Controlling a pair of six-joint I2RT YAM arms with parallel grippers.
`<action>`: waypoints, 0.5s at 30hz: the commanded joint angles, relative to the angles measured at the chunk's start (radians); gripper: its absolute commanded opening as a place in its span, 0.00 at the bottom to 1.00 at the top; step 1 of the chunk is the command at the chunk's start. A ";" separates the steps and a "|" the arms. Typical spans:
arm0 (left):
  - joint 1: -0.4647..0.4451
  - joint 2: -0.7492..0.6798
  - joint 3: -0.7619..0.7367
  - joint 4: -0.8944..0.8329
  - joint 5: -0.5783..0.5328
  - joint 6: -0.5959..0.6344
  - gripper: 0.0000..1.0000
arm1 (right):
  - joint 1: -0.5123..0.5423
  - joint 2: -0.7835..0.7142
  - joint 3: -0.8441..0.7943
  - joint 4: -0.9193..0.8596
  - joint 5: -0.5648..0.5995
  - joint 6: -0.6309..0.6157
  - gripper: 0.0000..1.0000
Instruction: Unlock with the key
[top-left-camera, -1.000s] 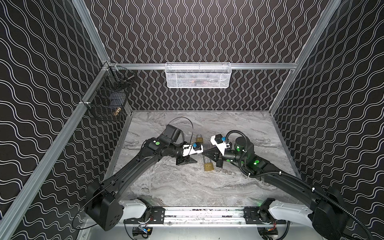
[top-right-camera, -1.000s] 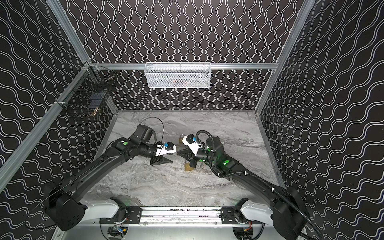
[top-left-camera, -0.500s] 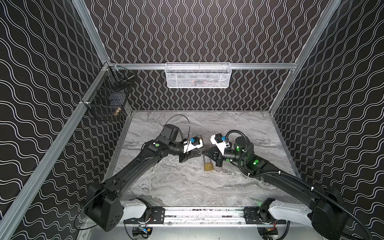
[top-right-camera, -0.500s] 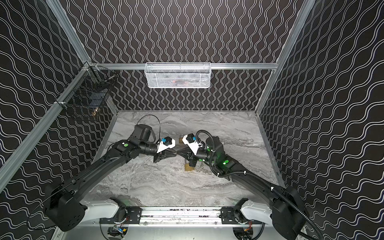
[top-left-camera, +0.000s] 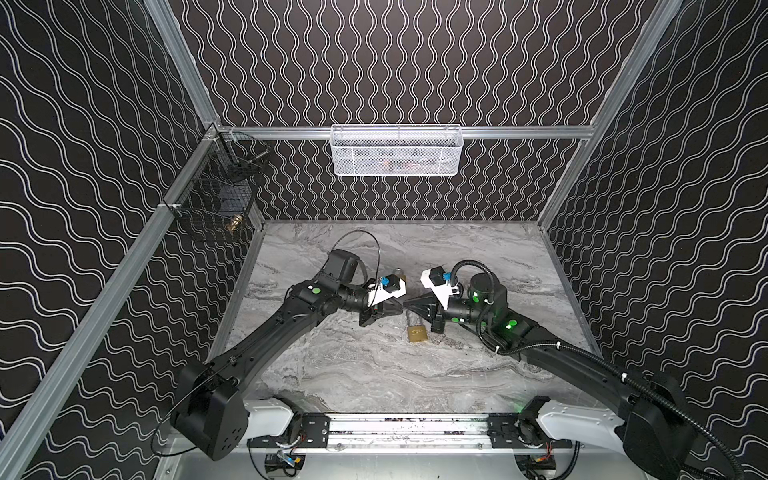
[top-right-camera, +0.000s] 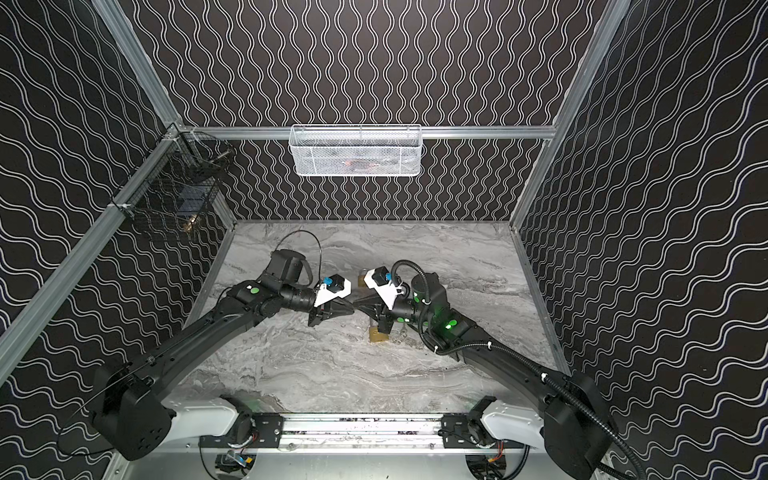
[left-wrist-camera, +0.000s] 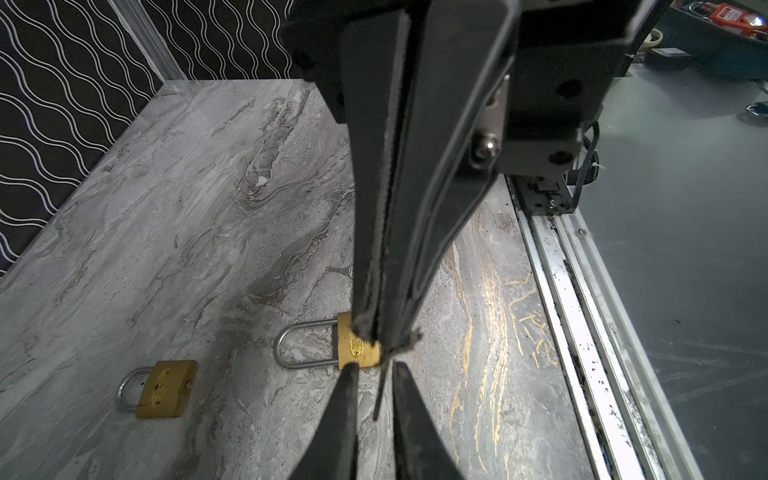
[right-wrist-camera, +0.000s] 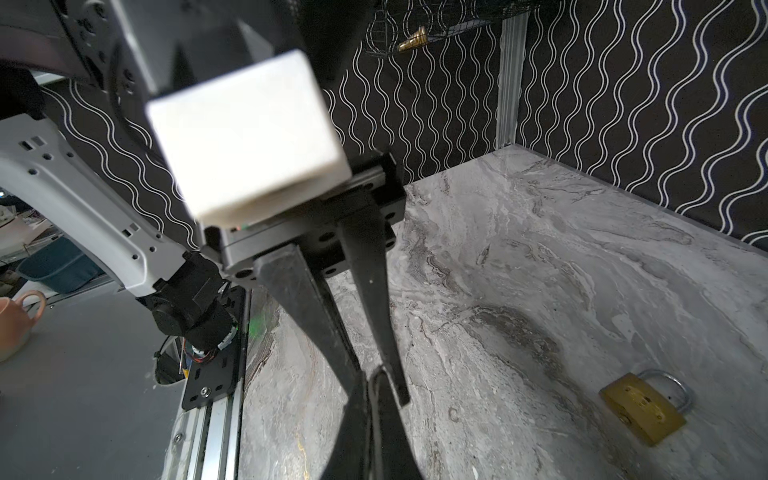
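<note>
Soft even light, close parts blurred

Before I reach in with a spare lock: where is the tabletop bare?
Bare: the wide strip of grey marble tabletop between the long-shackled brass padlock and the aluminium front rail, and the band along the patterned back wall. Crowded: the middle, where the left gripper and right gripper stand tip to tip.

No text, number or brand can be read anywhere. The long-shackle brass padlock (left-wrist-camera: 360, 353), about the middle of the surface (left-wrist-camera: 166, 208), carries a stamped mark on its body, but it is too blurred to read. The orange object (left-wrist-camera: 733, 16) beyond the surface shows white marks, also unreadable.
</note>
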 joint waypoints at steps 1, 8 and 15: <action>0.005 -0.013 -0.010 0.049 -0.027 -0.014 0.20 | -0.001 -0.005 0.003 0.037 -0.014 -0.003 0.00; 0.023 -0.026 -0.023 0.074 -0.020 -0.023 0.15 | -0.001 -0.016 -0.001 0.044 -0.013 0.000 0.00; 0.031 -0.016 -0.019 0.077 0.002 -0.026 0.17 | -0.001 -0.018 -0.007 0.053 -0.013 0.003 0.00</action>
